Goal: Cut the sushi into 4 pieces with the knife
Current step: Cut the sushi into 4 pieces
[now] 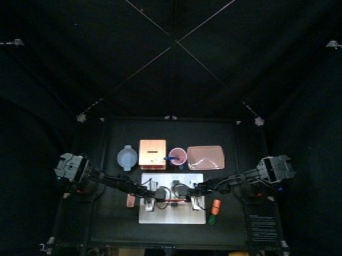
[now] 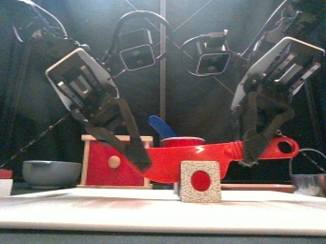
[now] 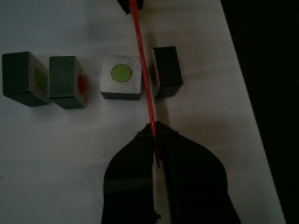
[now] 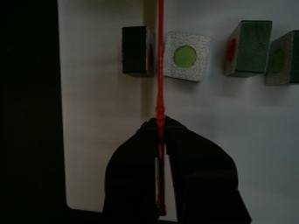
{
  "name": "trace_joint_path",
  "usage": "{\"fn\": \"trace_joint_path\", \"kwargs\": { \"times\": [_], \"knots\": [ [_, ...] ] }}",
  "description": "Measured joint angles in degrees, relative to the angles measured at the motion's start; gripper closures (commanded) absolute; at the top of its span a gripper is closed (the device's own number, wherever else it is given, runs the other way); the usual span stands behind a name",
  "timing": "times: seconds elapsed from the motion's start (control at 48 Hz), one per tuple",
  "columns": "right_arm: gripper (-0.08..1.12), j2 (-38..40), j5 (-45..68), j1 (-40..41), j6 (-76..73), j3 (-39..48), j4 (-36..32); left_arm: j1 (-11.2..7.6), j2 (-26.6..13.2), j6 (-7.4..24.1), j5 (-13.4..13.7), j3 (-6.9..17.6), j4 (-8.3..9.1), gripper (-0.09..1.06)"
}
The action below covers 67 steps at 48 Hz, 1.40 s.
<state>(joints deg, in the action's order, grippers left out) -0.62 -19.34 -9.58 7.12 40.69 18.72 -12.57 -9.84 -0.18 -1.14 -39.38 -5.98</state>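
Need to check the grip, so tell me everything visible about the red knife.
The red knife is thin and plastic-looking, seen edge-on in both wrist views. The left gripper is shut on one end and the right gripper on the other, so it hangs about level over the white board. It runs over the gap between the end sushi piece and the piece lying face up.

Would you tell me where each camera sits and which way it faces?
Top: high above, looking down at the table; both arms show.
Front: table's front edge, level toward a sushi piece; left claw and right claw show.
Left wrist: on the left arm, facing the white board; left claw shows.
Right wrist: on the right arm, facing the board; right claw shows.
Both wrist views share the red knife.
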Motion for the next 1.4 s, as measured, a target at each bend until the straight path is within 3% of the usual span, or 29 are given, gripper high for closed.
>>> {"fn": "trace_joint_path", "kwargs": {
  "times": [0.312,0.958,1.125,1.292,1.396],
  "knots": [
    [0.90,-3.1,1.2,-0.1,0.2,0.0,1.6,0.00,-2.6,0.0,-0.2,0.3,-0.79,0.62],
    [0.90,-3.2,1.6,-0.2,0.1,0.3,1.4,0.53,-2.7,0.0,-0.4,0.3,-0.62,0.62],
    [0.90,-2.9,1.6,0.4,0.1,0.4,0.2,2.20,-2.6,0.0,-1.0,0.3,1.32,0.62],
    [0.90,-2.2,1.1,2.1,0.1,0.7,-1.8,3.96,-2.1,0.0,-1.1,0.3,5.36,0.62],
    [0.90,-1.8,0.5,2.7,0.1,1.0,-2.4,5.10,-1.6,0.0,-1.3,0.3,7.03,0.62]
  ]
}}
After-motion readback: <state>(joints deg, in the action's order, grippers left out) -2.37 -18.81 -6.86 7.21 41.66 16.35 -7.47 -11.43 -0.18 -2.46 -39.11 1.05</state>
